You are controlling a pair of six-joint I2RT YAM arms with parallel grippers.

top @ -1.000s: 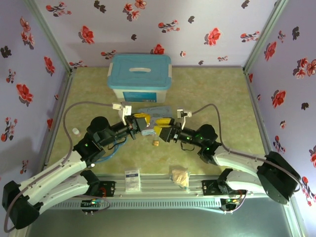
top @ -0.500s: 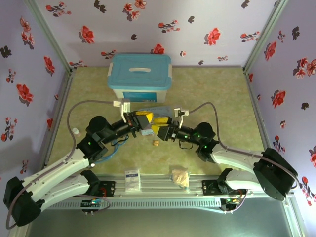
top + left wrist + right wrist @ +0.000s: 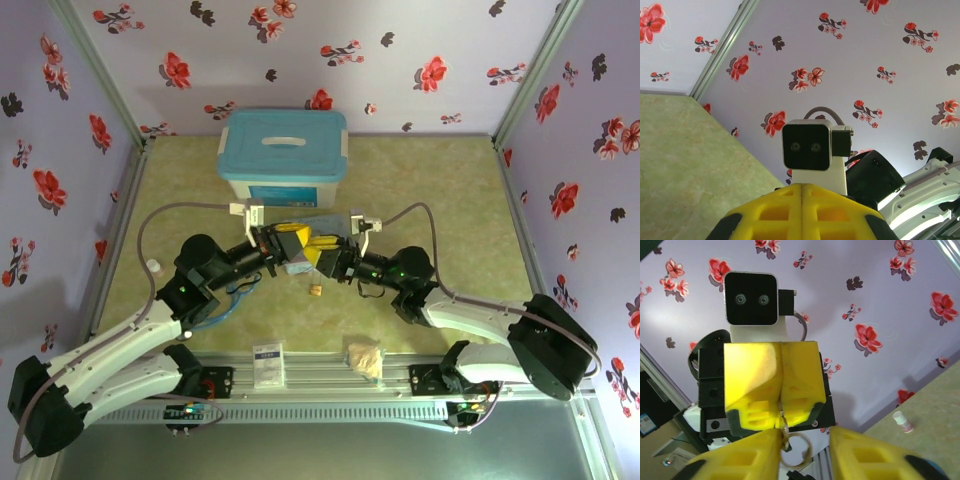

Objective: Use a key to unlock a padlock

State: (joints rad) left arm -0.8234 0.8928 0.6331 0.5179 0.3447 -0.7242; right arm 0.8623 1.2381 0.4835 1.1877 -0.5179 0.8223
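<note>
The tiny brass padlock (image 3: 314, 290) lies on the table just in front of both grippers, and nothing touches it. My left gripper (image 3: 300, 242) is shut on the key (image 3: 782, 424). The thin metal key pokes out between its yellow fingers (image 3: 797, 382), and a wire ring (image 3: 797, 452) hangs from it. My right gripper (image 3: 313, 252) faces the left one tip to tip. In the right wrist view my right gripper (image 3: 805, 440) has its jaws apart around the ring, the left finger (image 3: 747, 457) against the key. In the left wrist view my left gripper (image 3: 802, 189) shows no gap.
A blue lidded box (image 3: 283, 155) stands behind the grippers. A white card (image 3: 268, 365) and a beige wad (image 3: 365, 358) lie at the near edge. A small white bottle (image 3: 153, 265) sits at the left. Blue tubing (image 3: 232, 297) lies under the left arm.
My right gripper has moved left up to the left gripper's tips, and its jaws have narrowed around the key ring. The left gripper stayed shut and shifted slightly back.
</note>
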